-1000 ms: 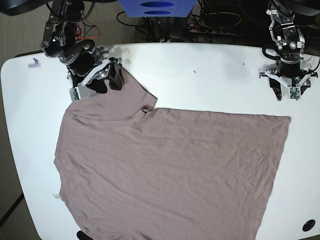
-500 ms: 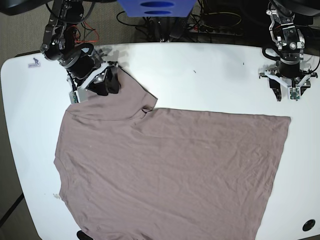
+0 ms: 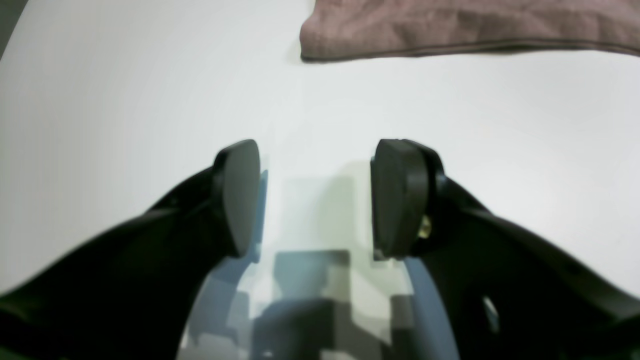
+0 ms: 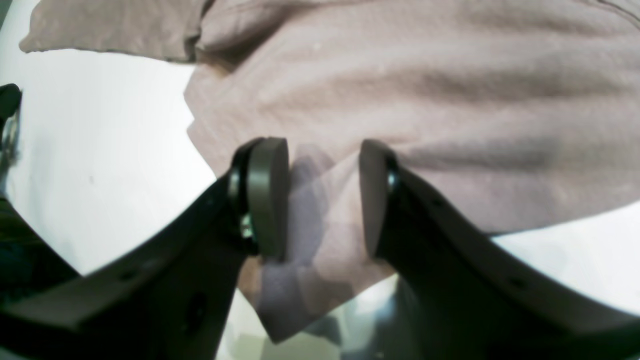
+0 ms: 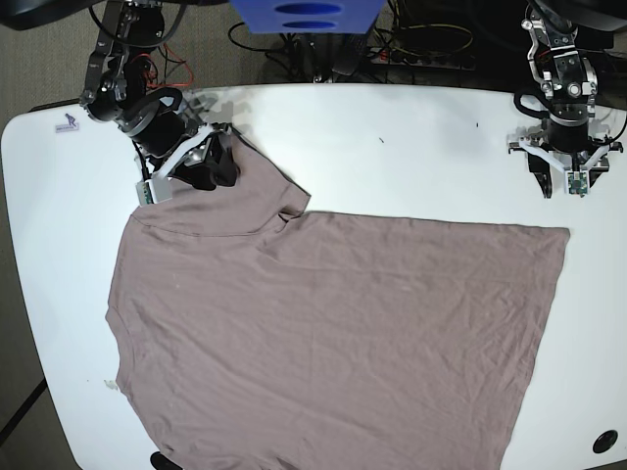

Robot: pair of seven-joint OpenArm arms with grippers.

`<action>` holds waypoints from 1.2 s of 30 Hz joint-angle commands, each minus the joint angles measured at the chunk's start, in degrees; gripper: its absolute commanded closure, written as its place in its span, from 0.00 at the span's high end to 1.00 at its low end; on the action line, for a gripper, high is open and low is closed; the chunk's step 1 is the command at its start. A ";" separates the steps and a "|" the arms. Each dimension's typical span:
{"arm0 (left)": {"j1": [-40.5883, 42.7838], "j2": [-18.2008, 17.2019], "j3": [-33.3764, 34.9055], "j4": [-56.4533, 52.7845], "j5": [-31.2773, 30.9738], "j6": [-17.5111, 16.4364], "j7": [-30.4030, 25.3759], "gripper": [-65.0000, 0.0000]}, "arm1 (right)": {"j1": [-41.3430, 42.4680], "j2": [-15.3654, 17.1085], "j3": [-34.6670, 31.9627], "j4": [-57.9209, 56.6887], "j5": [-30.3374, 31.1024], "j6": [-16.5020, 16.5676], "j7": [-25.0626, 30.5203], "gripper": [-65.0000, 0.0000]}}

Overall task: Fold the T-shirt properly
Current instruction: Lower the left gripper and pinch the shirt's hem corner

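Note:
The taupe T-shirt lies flat over most of the white table, with one sleeve reaching toward the back left. My right gripper sits on that sleeve. In the right wrist view its fingers straddle a raised fold of the T-shirt, with a gap still showing between the pads, so the right gripper is open. My left gripper hovers open over bare table at the back right. It holds nothing, and the T-shirt's corner lies a little ahead of the left gripper.
A blue object and cables sit beyond the table's far edge. A small sticker marks the back left corner and a black hole the front right corner. The shirt's hem lies flat on the table at the right.
My right gripper's jaws have narrowed around the sleeve fold and the wrist has shifted slightly on it. The left arm has not moved.

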 commanded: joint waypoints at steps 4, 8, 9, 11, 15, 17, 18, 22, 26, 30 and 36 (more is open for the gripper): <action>-0.33 -1.23 0.56 0.86 -0.01 0.33 -1.07 0.54 | -0.96 0.78 0.07 -0.44 -3.44 -0.79 -4.28 0.37; -0.82 -2.44 1.32 0.64 -0.03 0.43 -0.69 0.55 | -1.06 1.18 0.26 -0.13 -3.30 -0.48 -3.99 0.37; -0.99 -2.77 1.38 0.51 -0.03 0.45 -0.65 0.55 | -1.05 1.28 0.27 -0.05 -3.27 -0.48 -3.97 0.38; -1.58 -3.56 1.54 0.04 -0.02 0.44 -0.34 0.55 | -1.12 1.49 0.32 0.18 -3.12 -0.46 -4.05 0.41; -6.59 -5.32 0.58 -3.29 -1.06 -1.86 2.82 0.56 | -0.82 1.24 1.11 -0.01 -3.04 -0.14 -4.32 0.50; -8.63 -5.81 0.51 -5.06 -1.54 -3.04 3.79 0.57 | -0.80 1.21 1.40 -0.02 -2.97 -0.03 -4.42 0.54; -9.57 -6.03 0.48 -5.97 -1.76 -3.70 4.26 0.57 | -0.82 1.18 1.53 -0.01 -2.93 -0.04 -4.48 0.56; -13.43 -6.82 0.61 -9.71 -2.66 -6.10 6.30 0.57 | -0.82 1.14 2.29 0.04 -2.33 0.15 -4.27 0.59; -15.02 -7.05 1.10 -11.19 -3.17 -6.33 6.65 0.58 | -0.67 1.32 2.73 0.02 -1.63 0.37 -4.06 0.58; -15.31 -7.03 1.19 -11.51 -3.86 -6.12 6.42 0.58 | -0.50 1.45 2.86 -0.07 -1.55 0.38 -4.20 0.58; -16.77 -6.98 1.79 -13.44 -4.43 -5.93 6.74 0.57 | -0.38 1.19 3.61 0.04 -1.57 0.99 -4.12 0.57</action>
